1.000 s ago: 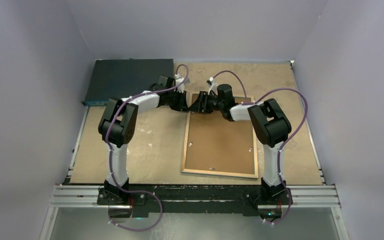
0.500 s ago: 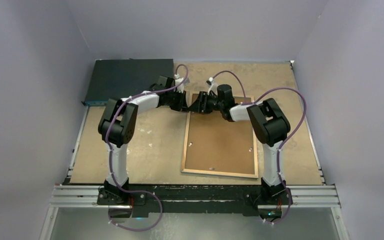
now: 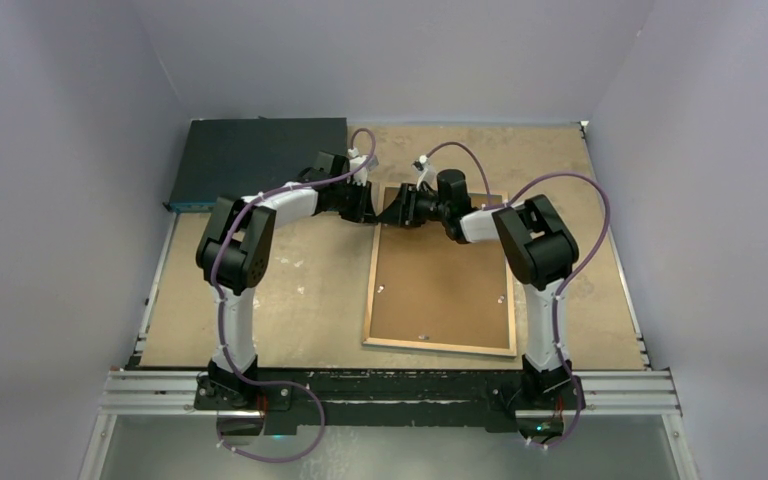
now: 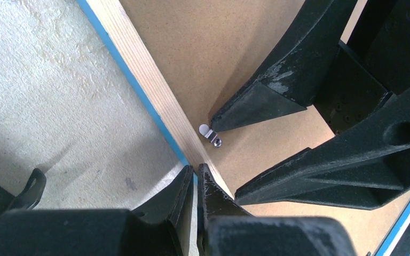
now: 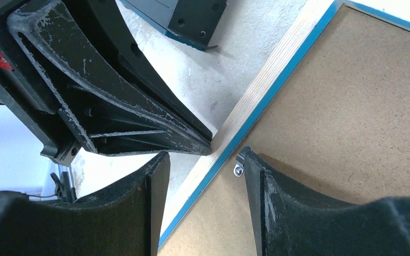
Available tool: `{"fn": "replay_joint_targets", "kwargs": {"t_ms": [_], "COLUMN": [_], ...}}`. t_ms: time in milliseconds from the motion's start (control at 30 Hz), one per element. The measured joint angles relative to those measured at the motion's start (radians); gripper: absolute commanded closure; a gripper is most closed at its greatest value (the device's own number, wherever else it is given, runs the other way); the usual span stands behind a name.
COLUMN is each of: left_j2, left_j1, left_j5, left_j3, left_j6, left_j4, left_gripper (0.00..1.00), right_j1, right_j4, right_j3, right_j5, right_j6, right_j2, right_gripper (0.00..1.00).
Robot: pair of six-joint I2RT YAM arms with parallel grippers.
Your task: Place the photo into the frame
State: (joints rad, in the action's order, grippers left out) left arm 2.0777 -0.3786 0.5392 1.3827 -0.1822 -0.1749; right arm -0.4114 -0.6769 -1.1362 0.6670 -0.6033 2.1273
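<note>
The frame (image 3: 371, 290) lies face down on the table, its wood rim and blue edge showing, with the plain brown backing board (image 3: 440, 290) set in it. The photo is hidden. My left gripper (image 3: 373, 217) is shut, its tips (image 4: 196, 169) resting at the frame's left rim (image 4: 149, 90) near the far corner. My right gripper (image 3: 394, 212) is open and straddles that same rim (image 5: 267, 90). One of its fingertips (image 5: 247, 156) touches a small metal clip (image 5: 239, 166) on the board; the clip also shows in the left wrist view (image 4: 209, 133).
A dark flat box (image 3: 255, 160) lies at the far left of the table. The two grippers almost touch over the frame's far left corner. Grey walls close in the table on three sides.
The right wrist has shifted very slightly away from the frame's far left corner. The left arm and the frame have not moved.
</note>
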Motion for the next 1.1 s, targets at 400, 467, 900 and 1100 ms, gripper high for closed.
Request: {"fn": "replay_joint_targets", "kwargs": {"t_ms": [400, 467, 900, 1100], "left_j2": [0.000, 0.000, 0.000, 0.000], "left_j1": [0.002, 0.002, 0.003, 0.004], "left_j5": [0.000, 0.001, 0.007, 0.008], "left_j3": [-0.004, -0.005, -0.006, -0.007], "left_j6": [-0.002, -0.002, -0.010, -0.010], "left_j4": [0.006, 0.007, 0.011, 0.011], "left_gripper": [0.98, 0.98, 1.00, 1.00], "right_j1": [0.005, 0.005, 0.004, -0.001], "right_j4": [0.045, 0.045, 0.027, 0.020], "right_j3": [0.072, 0.072, 0.027, 0.025], "right_j5": [-0.040, -0.045, -0.056, -0.049], "right_j6": [0.005, 0.004, 0.002, 0.002], "right_j2": [-0.073, -0.073, -0.036, -0.031], "right_gripper": [0.39, 0.39, 0.41, 0.42]}}
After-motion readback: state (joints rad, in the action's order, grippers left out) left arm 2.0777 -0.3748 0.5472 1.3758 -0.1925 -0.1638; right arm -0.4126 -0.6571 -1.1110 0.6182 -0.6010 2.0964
